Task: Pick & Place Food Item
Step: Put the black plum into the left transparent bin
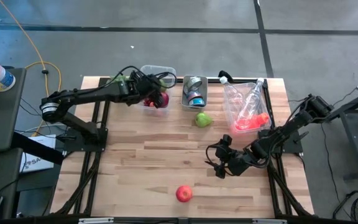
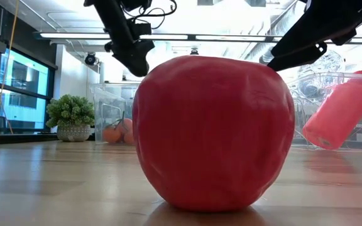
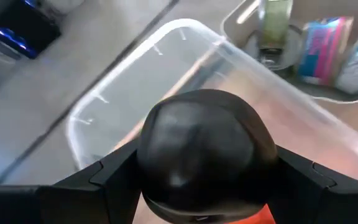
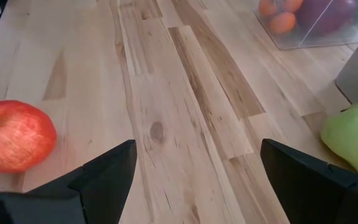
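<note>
Our left end effector clamps a dark round fruit over the clear plastic bin — our right end effector hovers spread above the wooden tabletop, near the red apple.

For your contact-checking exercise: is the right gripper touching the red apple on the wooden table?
Apart. The high view shows the right gripper open, with bare wooden table between it and the red apple; the right wrist view agrees.

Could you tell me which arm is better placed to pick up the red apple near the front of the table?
Right. The right gripper is open near the red apple, while the left gripper is over the clear bin.
</note>
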Robot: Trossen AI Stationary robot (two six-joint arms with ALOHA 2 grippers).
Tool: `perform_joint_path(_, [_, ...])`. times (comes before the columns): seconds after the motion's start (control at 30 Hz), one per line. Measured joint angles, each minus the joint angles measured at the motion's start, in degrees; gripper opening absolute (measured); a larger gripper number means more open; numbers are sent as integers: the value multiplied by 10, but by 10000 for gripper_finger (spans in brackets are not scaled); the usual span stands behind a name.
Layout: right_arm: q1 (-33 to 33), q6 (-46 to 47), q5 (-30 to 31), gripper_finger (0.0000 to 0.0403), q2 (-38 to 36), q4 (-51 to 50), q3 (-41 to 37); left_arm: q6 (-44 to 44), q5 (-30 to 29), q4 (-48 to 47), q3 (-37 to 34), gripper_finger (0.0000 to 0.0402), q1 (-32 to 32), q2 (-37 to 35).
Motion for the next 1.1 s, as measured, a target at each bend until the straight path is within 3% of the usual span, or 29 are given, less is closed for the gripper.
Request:
perform_joint_path(0.13, [0,0,-1,333,0,-1,0,12,-8,0,0,266,0,0])
perform_joint_path(0.27, [0,11,-18,333,0,-8,0,51,44,-5,0,266,-9,0])
perform_joint_path(0.5, [0,13,-17,333,0,-16,0,67,49,-2,0,266,-16,0])
perform_joint_path(0.87, [0,13,-16,333,0,-16,0,235,53,-35,0,266,-20,0])
perform_joint_path(1.1, [0,13,-16,333,0,-17,0,177,55,-37,0,266,-20,0])
